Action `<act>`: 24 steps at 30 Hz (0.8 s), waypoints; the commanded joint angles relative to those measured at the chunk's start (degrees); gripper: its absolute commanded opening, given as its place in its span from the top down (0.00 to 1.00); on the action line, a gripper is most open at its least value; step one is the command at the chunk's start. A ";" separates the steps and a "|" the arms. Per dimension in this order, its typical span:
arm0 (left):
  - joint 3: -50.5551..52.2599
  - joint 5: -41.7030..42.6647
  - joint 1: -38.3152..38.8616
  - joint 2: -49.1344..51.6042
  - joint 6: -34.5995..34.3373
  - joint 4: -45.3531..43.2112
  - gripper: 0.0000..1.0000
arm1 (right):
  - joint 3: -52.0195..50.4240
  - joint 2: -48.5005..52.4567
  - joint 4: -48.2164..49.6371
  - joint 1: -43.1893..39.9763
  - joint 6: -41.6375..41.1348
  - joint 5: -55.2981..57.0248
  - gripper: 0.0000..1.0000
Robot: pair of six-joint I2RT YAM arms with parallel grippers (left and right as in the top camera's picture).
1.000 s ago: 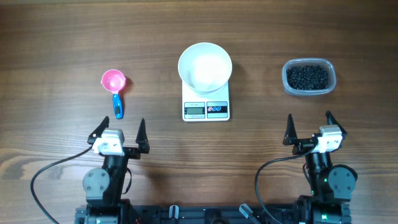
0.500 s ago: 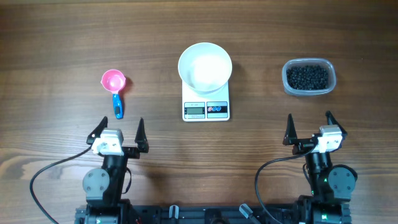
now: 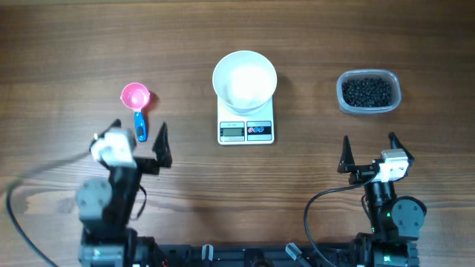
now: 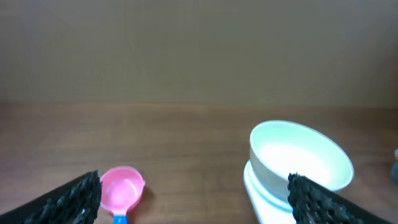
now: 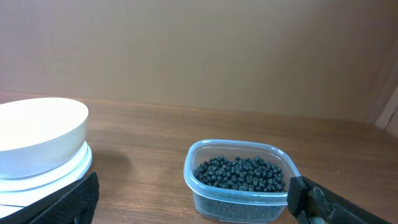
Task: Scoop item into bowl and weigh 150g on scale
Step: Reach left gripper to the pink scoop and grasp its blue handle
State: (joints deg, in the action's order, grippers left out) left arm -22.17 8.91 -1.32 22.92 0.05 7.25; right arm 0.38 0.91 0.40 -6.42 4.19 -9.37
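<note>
The item [image 3: 366, 90] is a loose heap of small black beads lying in a clear plastic tub [image 3: 343, 100] on the right side of the tabletop [image 3: 312, 37]. The tub's long axis runs left to right. From the right wrist view the beads [image 5: 239, 173] fill the tub [image 5: 236, 202] to about half its height.

Well apart to the left, at mid-table, the white bowl [image 3: 245, 80] sits upright on the far end of the scale [image 3: 246, 131]. The scale's long axis runs far to near, with its grey display and two buttons at the near end, facing the robot.

Further left lies a pink scoop [image 3: 136, 104], its cup at the far end and its blue handle pointing back toward the robot, angled slightly right.

The left arm [image 3: 111, 196] appears blurred; the left jaws stand spread wide with nothing between them, just near of the scoop's handle. The right arm [image 3: 386, 193] stands near of the tub, the right jaws likewise spread wide and holding nothing.
</note>
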 commanded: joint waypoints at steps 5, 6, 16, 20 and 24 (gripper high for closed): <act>-34.45 14.08 -6.99 36.96 -0.57 19.67 0.00 | -0.09 -0.26 0.17 0.24 0.17 0.52 0.00; -37.99 15.63 -8.15 40.94 -0.55 22.43 0.00 | -0.09 -0.26 0.17 0.24 0.17 0.52 0.00; -51.34 13.42 -15.69 70.07 0.48 31.08 0.00 | -0.09 -0.26 0.17 0.24 0.17 0.52 0.00; -51.34 6.38 -15.76 75.63 1.20 29.59 0.00 | -0.09 -0.26 0.17 0.24 0.17 0.52 0.00; -51.34 0.55 -15.74 79.91 3.26 26.12 0.00 | -0.09 -0.26 0.17 0.24 0.17 0.52 0.00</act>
State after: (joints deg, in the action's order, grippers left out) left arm -72.77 16.25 -16.73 99.50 0.32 35.48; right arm 0.38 0.95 0.40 -6.42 4.21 -9.34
